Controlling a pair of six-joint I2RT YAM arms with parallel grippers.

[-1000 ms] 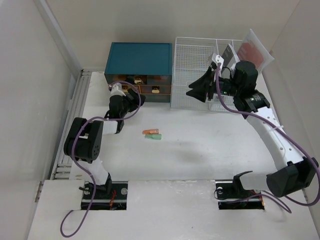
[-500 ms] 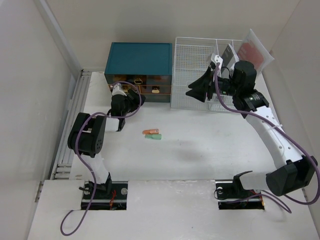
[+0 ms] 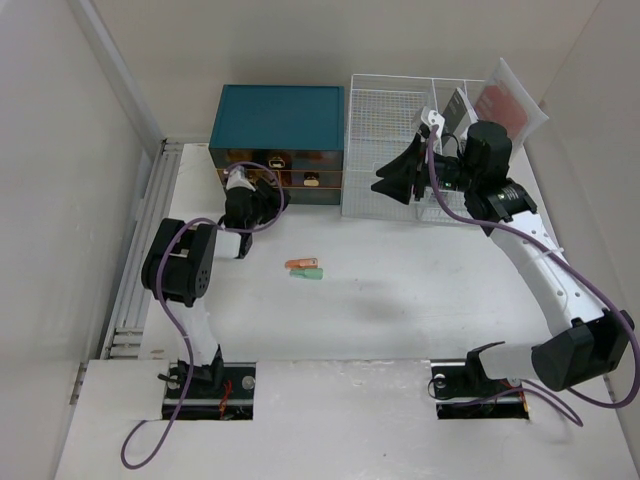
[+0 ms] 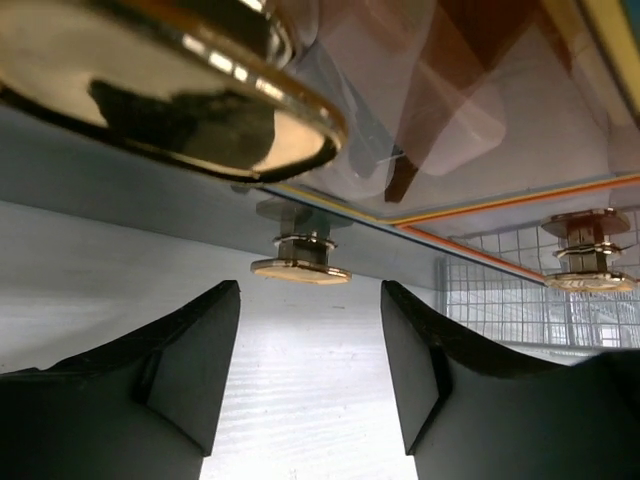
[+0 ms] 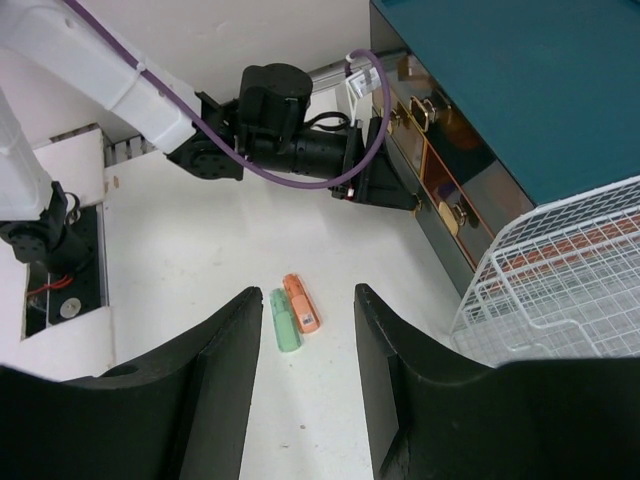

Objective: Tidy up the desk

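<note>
The white desk (image 3: 400, 310) holds an orange highlighter (image 3: 301, 264) and a green highlighter (image 3: 308, 273) lying side by side near its middle. My left gripper (image 3: 268, 192) is open and empty, low on the desk, right at the front of the teal drawer box (image 3: 280, 115). In the left wrist view my left gripper (image 4: 310, 300) faces a small gold drawer knob (image 4: 300, 270) just ahead of its fingertips. My right gripper (image 3: 392, 185) is open and empty, high above the desk in front of the wire rack. In the right wrist view my right gripper (image 5: 305, 295) frames both highlighters (image 5: 301, 303).
A white wire-mesh file rack (image 3: 390, 130) stands right of the drawer box, with a reddish packet (image 3: 505, 100) leaning in its right end. Other gold knobs (image 4: 585, 280) line the drawer fronts. White walls close in at left, back and right.
My left gripper has moved closer to the drawer box front, and the left arm's elbow has swung up. The right arm and the highlighters have stayed put.
</note>
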